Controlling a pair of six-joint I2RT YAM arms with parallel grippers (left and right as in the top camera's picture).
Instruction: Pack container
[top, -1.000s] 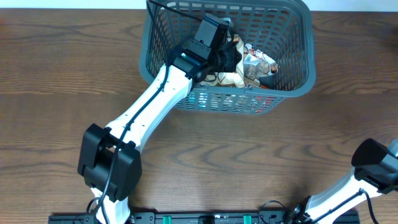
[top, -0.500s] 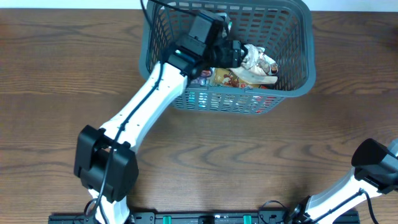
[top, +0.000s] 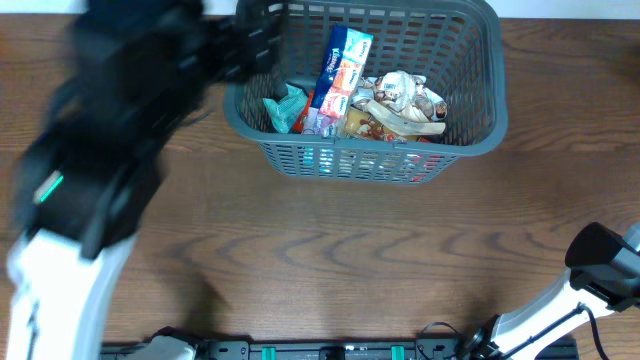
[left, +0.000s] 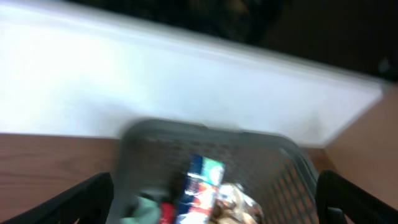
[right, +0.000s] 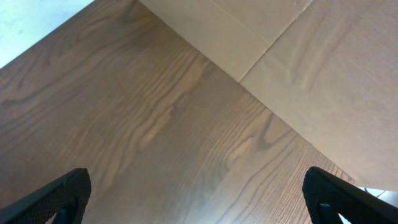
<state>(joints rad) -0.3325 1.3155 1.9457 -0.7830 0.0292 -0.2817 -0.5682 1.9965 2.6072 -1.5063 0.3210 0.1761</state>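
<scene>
- The basket (top: 470, 140) stands upright at the table's (top: 330, 260) 12 o'clock edge.
- Inside it, a blue-and-white packet (top: 341, 70) leans near the middle. A teal packet (top: 285, 106) lies at its 8 o'clock and crumpled snack bags (top: 400, 100) at its 3 o'clock.
- The left arm (top: 100, 160) is a dark blur at 10 o'clock, close under the overhead camera, with its tip by the basket's left rim.
- The left gripper (left: 214, 202) has its jaws spread wide and holds nothing. The basket shows between them, further off.
- The right arm (top: 600, 270) sits at 4 o'clock.
- The right gripper (right: 199, 196) gapes wide too, empty, over bare wood.
</scene>
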